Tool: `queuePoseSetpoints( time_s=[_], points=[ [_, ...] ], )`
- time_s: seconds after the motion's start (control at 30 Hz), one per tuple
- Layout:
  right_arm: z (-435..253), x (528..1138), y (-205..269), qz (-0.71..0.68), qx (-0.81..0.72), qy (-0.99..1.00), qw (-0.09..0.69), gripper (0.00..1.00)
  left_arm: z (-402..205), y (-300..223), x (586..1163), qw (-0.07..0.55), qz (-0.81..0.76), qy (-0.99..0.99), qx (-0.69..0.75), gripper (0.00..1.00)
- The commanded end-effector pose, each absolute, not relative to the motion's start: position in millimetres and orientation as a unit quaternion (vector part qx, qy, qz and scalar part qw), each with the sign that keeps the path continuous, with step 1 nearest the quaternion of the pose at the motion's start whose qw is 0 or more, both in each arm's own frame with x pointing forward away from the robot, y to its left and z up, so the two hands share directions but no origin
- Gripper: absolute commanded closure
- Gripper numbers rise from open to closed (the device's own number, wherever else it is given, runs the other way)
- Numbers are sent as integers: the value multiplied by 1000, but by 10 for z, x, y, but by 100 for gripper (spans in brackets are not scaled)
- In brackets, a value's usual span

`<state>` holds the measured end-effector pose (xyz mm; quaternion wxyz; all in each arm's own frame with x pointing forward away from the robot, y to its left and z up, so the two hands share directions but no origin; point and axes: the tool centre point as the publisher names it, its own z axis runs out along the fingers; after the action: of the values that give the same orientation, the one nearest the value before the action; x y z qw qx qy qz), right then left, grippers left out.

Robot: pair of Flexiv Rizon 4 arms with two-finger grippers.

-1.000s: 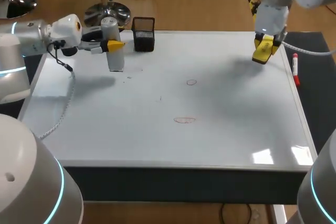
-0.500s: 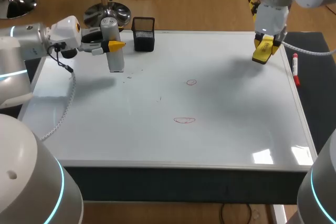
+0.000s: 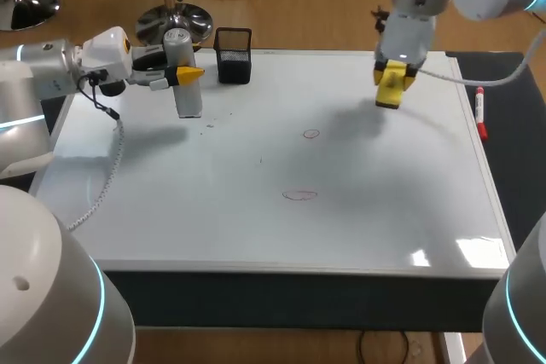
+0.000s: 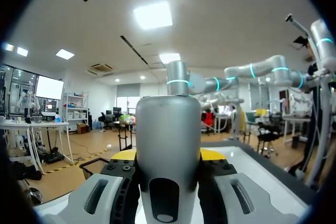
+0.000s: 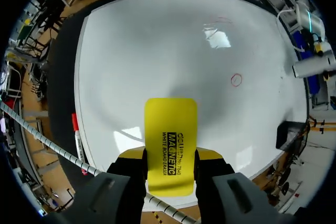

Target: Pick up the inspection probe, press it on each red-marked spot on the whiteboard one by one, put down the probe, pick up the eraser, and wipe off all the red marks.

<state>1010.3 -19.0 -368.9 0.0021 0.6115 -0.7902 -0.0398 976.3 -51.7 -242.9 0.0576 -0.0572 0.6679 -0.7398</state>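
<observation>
A large whiteboard (image 3: pixel 256 236) covers the counter. The left hand (image 3: pixel 186 74) is closed on the inspection probe (image 3: pixel 188 101), a grey cylinder held upright near the counter's far left corner, just beside a black mesh pen holder (image 3: pixel 233 61). The right hand (image 3: pixel 390 87) grips a yellow eraser (image 3: pixel 392 95) by its two long sides, pad side down, near the far edge and right of the middle. The eraser appears to be off the surface, since its shadow falls apart from it.

Two red marks are unwiped: a small red circle (image 3: pixel 310 134) near the middle of the board and a fainter red oval (image 3: pixel 299 196) nearer the front edge. A red marker (image 3: pixel 481 117) lies on the dark strip along the right edge.

By these views, the eraser is already picked up, but wiping has not begun, and the probe has not been put down. Both marks are left to erase. Nothing shows whether the probe was pressed on them.

In the left wrist view the probe's lower end is cut off. From overhead it is unclear whether its tip touches the board. The oval is faint in the head view and partly lost in glare in the right wrist view.
</observation>
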Motion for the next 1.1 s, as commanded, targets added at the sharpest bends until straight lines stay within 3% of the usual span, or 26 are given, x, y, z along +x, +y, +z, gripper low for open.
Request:
queuePoseSetpoints(
  time_s=[0.03,0.57,1.1],
  points=[
    [-3733,9887,104,-27,637,-771,-7,100,-2408,-522,9740,61,-739,669,-59,100],
    [-3855,9436,1227,-40,714,-699,3,100,-2408,-522,9740,61,-739,669,-59,100],
    [-4109,9456,1775,-72,724,-686,-7,100,-2408,-522,9740,61,-739,669,-59,100]
  ],
)
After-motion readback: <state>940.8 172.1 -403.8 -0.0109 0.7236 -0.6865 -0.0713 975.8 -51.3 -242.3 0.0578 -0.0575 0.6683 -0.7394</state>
